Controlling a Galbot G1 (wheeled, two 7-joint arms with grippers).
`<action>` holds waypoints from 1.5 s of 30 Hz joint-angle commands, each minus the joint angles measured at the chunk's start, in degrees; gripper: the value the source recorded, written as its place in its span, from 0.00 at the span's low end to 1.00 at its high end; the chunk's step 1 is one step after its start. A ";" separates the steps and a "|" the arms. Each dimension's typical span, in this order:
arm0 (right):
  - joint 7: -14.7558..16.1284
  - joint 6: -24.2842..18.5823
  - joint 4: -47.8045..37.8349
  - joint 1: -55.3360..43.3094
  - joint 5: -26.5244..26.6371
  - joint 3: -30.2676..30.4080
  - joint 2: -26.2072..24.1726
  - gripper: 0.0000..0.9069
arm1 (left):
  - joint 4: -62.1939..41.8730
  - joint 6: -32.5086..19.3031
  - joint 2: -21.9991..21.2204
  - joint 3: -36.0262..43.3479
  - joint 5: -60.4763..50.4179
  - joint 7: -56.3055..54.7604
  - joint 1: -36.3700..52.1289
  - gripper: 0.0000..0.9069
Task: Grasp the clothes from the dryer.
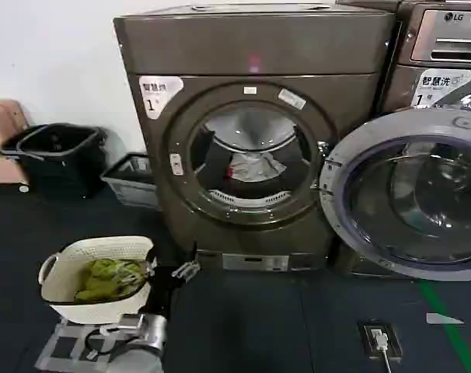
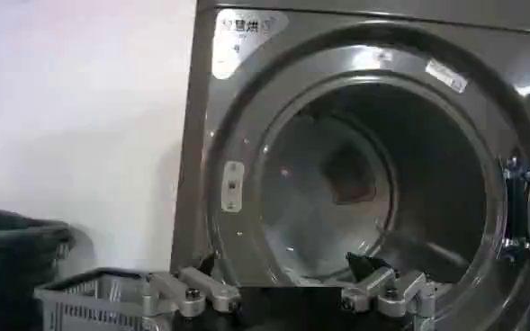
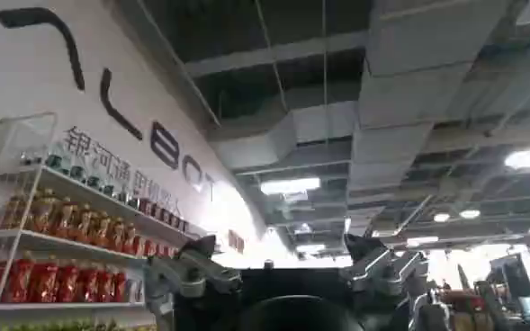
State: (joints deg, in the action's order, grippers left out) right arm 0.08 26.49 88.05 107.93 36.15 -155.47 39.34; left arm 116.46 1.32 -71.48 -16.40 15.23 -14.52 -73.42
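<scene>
The bronze-brown dryer (image 1: 251,54) with a white "1" sticker stands in the middle of the head view, its porthole uncovered. The clothes (image 1: 253,167), a whitish-grey bundle with some red, lie low at the back of the drum. The chrome-rimmed glass door (image 1: 410,194) is swung open to the right. My left gripper (image 1: 181,270) hovers low in front of the dryer's lower left corner. It is open (image 2: 287,281) with nothing between its fingers and faces the drum opening (image 2: 354,180). My right gripper (image 3: 282,263) is open, holds nothing and points up at a ceiling.
A white basket (image 1: 61,268) with yellow-green garments sits on the floor beside my left arm. A black bin (image 1: 61,151) and a grey crate (image 1: 133,180) stand left of the dryer. An LG machine (image 1: 445,39) is at the right. A floor socket (image 1: 379,339) lies ahead.
</scene>
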 commanded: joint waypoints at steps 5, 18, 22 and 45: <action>1.01 -1.90 0.37 -0.05 1.65 0.54 0.45 1.00 | 0.86 -0.08 -0.05 -0.30 -0.24 0.02 -0.58 1.00; 1.33 -2.45 0.52 0.29 3.42 0.05 0.44 1.00 | 0.86 -0.06 -0.35 -0.13 -0.72 0.04 -0.44 1.00; 1.31 -2.47 0.69 0.29 3.48 0.04 0.25 1.00 | 0.85 -0.09 -0.55 -0.11 -0.93 0.05 -0.58 1.00; 1.73 -2.44 0.67 0.87 3.81 -0.55 0.50 1.00 | 0.67 -0.15 -0.88 0.97 -1.72 0.17 -0.81 1.00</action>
State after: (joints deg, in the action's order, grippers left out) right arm 1.78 24.05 88.74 108.84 39.92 -156.01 39.85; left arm 117.21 1.16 -72.36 -15.49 13.54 -14.37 -74.17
